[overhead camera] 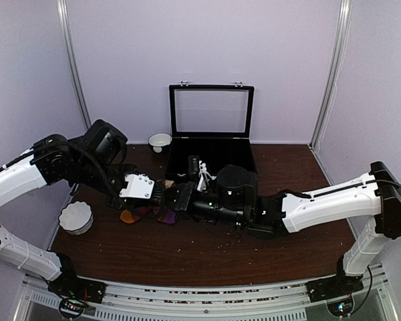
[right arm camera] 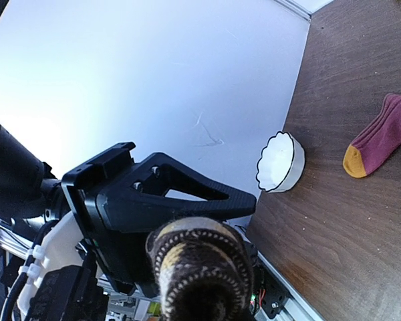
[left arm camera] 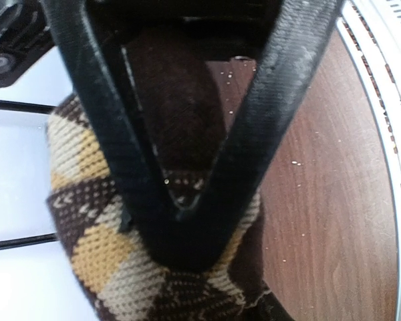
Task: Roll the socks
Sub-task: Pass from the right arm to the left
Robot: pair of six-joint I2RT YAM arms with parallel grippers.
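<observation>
Brown argyle sock (left arm camera: 87, 267) at the grippers; right fingers unclear, left fingers part open, arms (overhead camera: 321, 200) meeting centrally.

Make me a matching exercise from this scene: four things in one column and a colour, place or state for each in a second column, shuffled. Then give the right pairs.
Things
1. argyle sock
2. second sock
3. scalloped bowl
4. black case

Descriptions
a. lid standing open
b. white, near the left edge of the table
c. magenta with an orange toe, lying flat
d. dark brown with tan diamonds

Pairs: 1-d, 2-c, 3-b, 4-a
</observation>
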